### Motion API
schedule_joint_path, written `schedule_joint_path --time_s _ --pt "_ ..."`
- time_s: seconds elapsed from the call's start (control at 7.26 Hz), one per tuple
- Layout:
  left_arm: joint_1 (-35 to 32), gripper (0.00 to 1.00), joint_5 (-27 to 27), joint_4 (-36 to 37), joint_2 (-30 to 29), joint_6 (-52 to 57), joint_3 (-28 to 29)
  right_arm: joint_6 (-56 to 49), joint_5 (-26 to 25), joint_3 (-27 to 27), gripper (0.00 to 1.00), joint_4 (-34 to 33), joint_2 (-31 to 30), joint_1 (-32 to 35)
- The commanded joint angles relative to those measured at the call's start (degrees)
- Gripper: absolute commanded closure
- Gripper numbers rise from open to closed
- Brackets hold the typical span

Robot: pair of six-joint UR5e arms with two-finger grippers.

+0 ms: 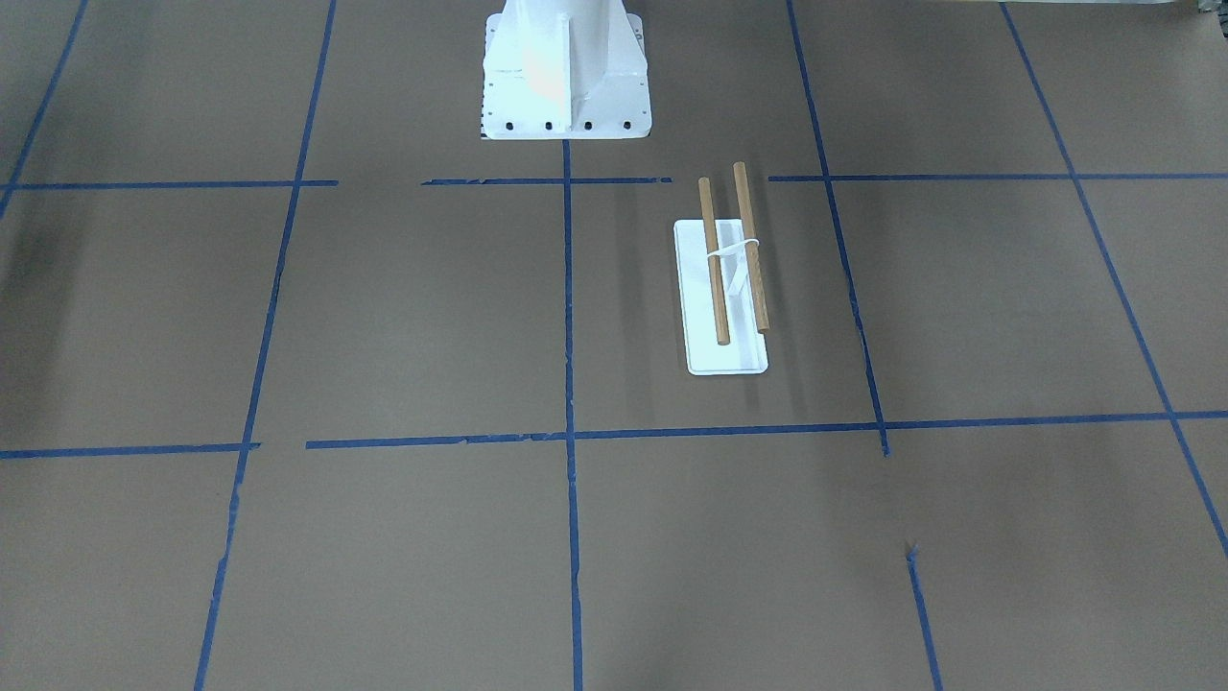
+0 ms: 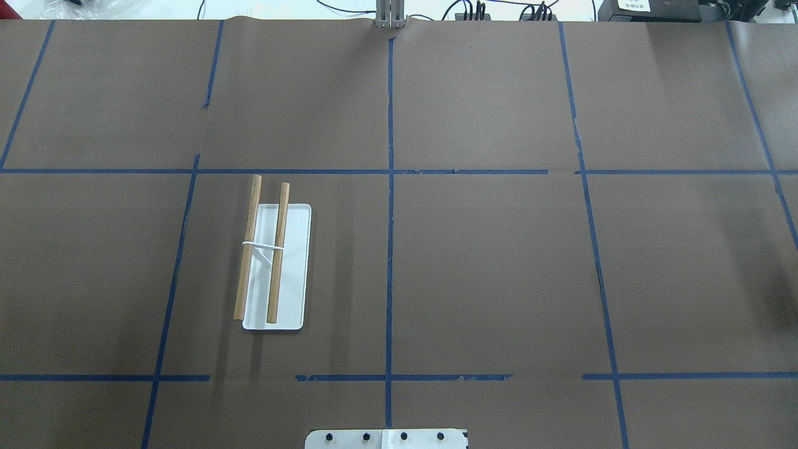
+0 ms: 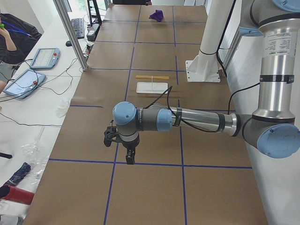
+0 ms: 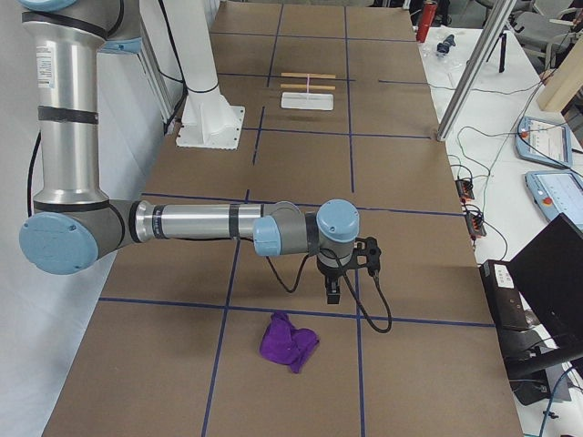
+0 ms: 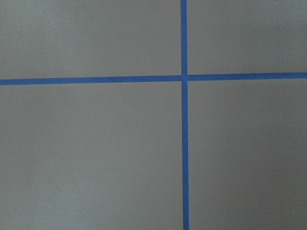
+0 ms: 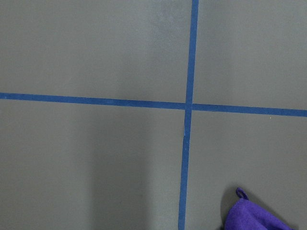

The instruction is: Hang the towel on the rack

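**Item 1. Towel** (image 4: 290, 343): Purple cloth crumpled in a heap on the brown-papered table (image 4: 410, 228), nearest the right-end camera. In the right wrist view only one corner with a small loop shows, at 5 o'clock.

**Item 2. Right gripper** (image 4: 333, 293): Points down over a crossing of blue tape lines (image 6: 188, 106). In the right-end view the towel lies near it at 7 o'clock, apart from it. Whether the jaws are spread or pressed together cannot be told.

**Item 3. Rack** (image 2: 294, 262): Stands well apart from the towel on the robot's left half, at 9 o'clock of the central tape crossing in the overhead view. White base, two parallel wooden dowels (image 2: 278, 249), both bare.

**Item 4. Left gripper** (image 3: 130, 157): Hangs above the table's far end. Jaw state cannot be told.

**Step in hand (judged):** reaching for the towel; nothing is grasped yet.

**Handling note:**
- Shift the right gripper toward the heap and descend with the fingers parted.
- Pinch an edge or the loop corner, not the bulk, so the cloth falls open.
- Lift it high enough that the hanging cloth clears the dowels.
- Lay it across one dowel with even lengths on each side.
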Motion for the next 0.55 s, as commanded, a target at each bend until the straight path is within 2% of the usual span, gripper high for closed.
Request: schedule_joint_path --time_s 0.0,0.41 --pt "-0.01 0.00 -0.02 -0.01 -0.10 -0.02 -0.09 -0.05 -0.12 -0.01 0.00 0.11 0.23 0.02" --pt "-0.01 0.00 -0.02 -0.10 -0.36 -0.11 -0.80 0.29 0.23 0.77 0.00 0.11 1.54 2.02"
